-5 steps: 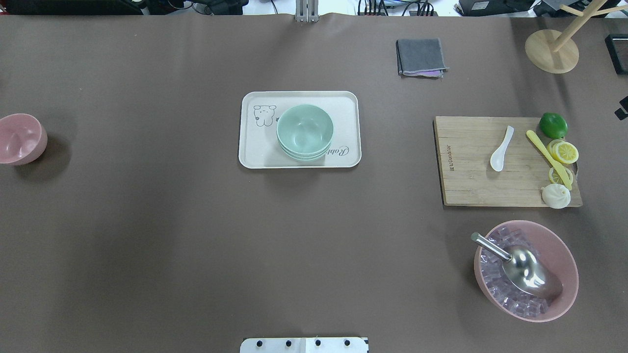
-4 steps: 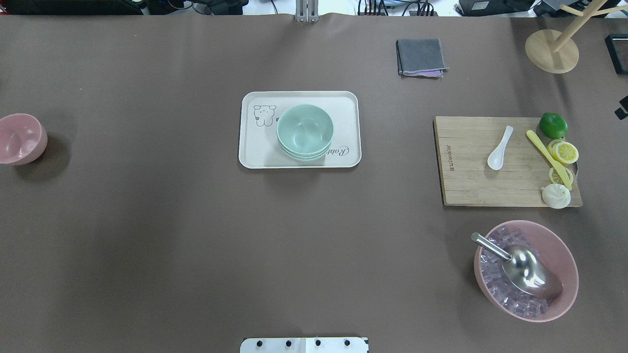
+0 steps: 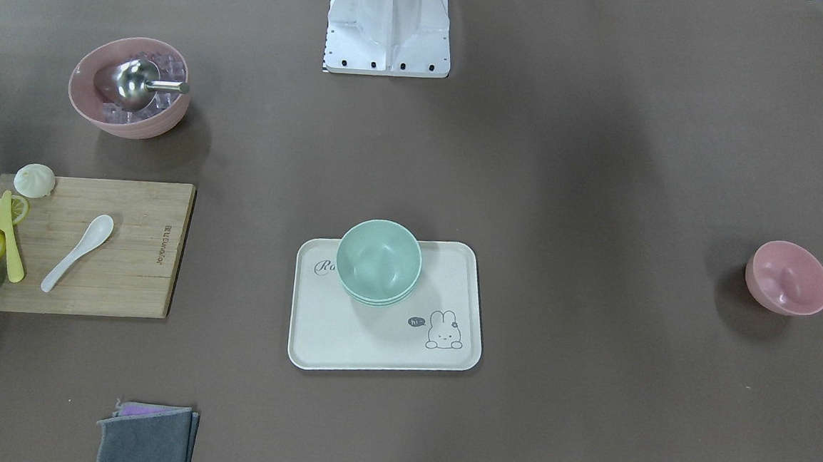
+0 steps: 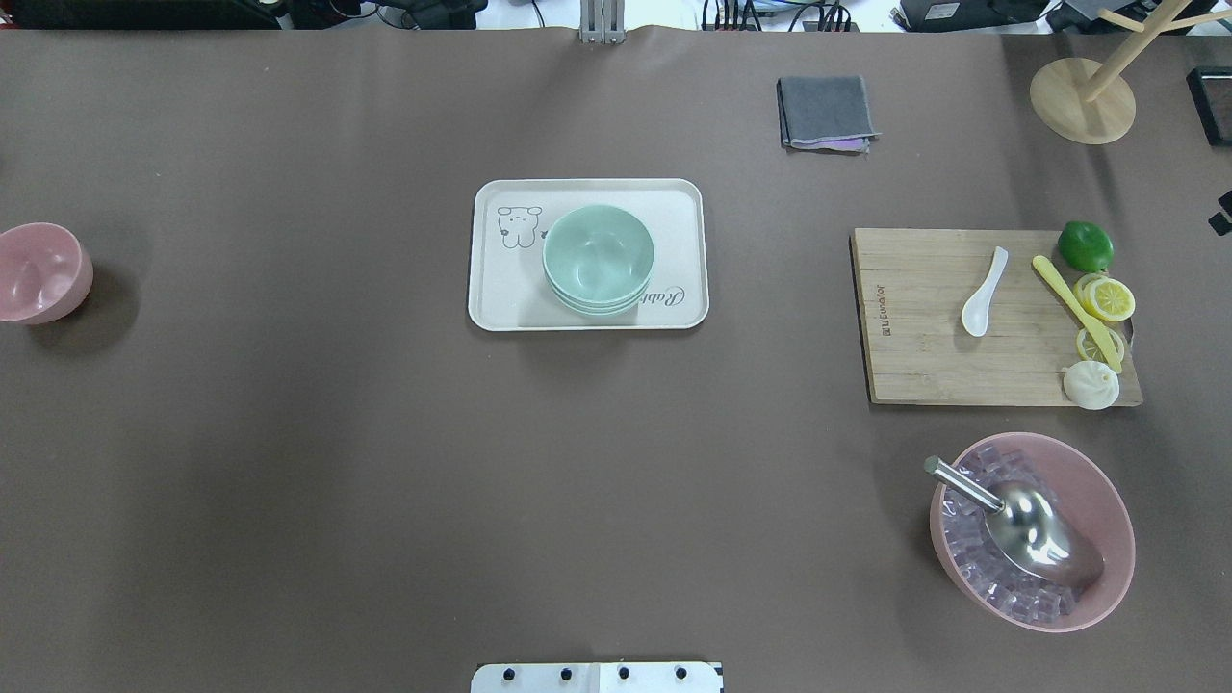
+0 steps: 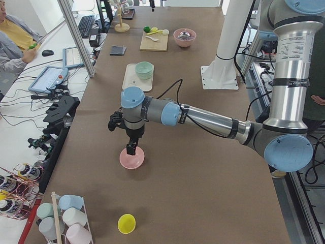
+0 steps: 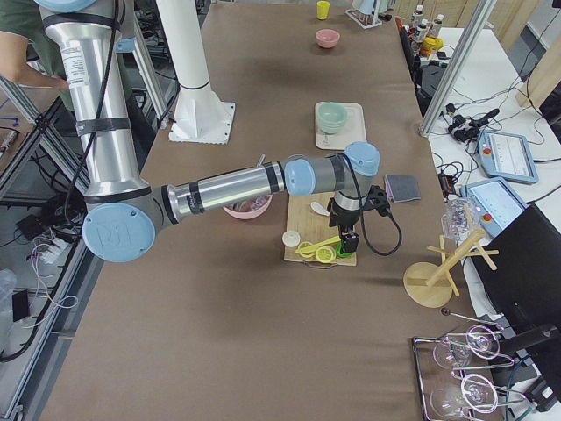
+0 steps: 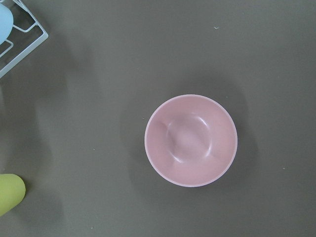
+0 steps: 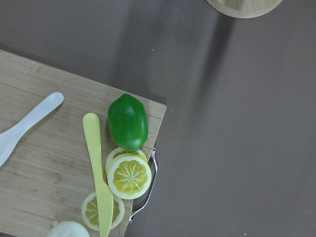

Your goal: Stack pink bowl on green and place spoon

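A small empty pink bowl (image 4: 38, 272) stands at the table's far left edge; it also shows in the front view (image 3: 787, 277) and in the left wrist view (image 7: 190, 140). The green bowls (image 4: 598, 258) are stacked on a cream tray (image 4: 500, 289) at the middle. A white spoon (image 4: 984, 293) lies on the cutting board (image 4: 914, 356). The left gripper (image 5: 131, 148) hangs just above the pink bowl. The right gripper (image 6: 349, 244) hovers over the board's lime end, beside the spoon (image 8: 24, 126). I cannot tell whether either gripper is open or shut.
The board also holds a lime (image 4: 1086, 246), lemon slices (image 4: 1107, 298), a yellow knife (image 4: 1073, 308) and a bun (image 4: 1090, 385). A large pink bowl (image 4: 1107, 481) with ice and a metal scoop stands in front of it. A grey cloth (image 4: 826, 112) and a wooden stand (image 4: 1082, 100) lie farther back.
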Tool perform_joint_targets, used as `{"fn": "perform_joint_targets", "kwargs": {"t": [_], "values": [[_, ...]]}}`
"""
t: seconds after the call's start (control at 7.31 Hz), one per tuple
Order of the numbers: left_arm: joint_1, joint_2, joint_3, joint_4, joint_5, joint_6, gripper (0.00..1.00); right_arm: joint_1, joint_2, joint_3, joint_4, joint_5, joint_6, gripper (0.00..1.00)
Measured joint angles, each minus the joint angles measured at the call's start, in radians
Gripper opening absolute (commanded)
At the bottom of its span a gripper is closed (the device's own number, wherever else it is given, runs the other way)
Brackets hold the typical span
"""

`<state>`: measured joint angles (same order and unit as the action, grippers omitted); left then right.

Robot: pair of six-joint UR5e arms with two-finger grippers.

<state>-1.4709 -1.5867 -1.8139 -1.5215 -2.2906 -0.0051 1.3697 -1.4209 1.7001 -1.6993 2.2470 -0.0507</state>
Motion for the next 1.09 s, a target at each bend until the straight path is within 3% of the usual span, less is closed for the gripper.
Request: {"fn": "perform_joint_targets", "kwargs": {"t": [1.09], "values": [[0.000,-0.007,0.041,-0.022,-0.005,-0.005,0.98,0.009,-0.049,0.051,0.054,0.018,0.002,1.00]]}}
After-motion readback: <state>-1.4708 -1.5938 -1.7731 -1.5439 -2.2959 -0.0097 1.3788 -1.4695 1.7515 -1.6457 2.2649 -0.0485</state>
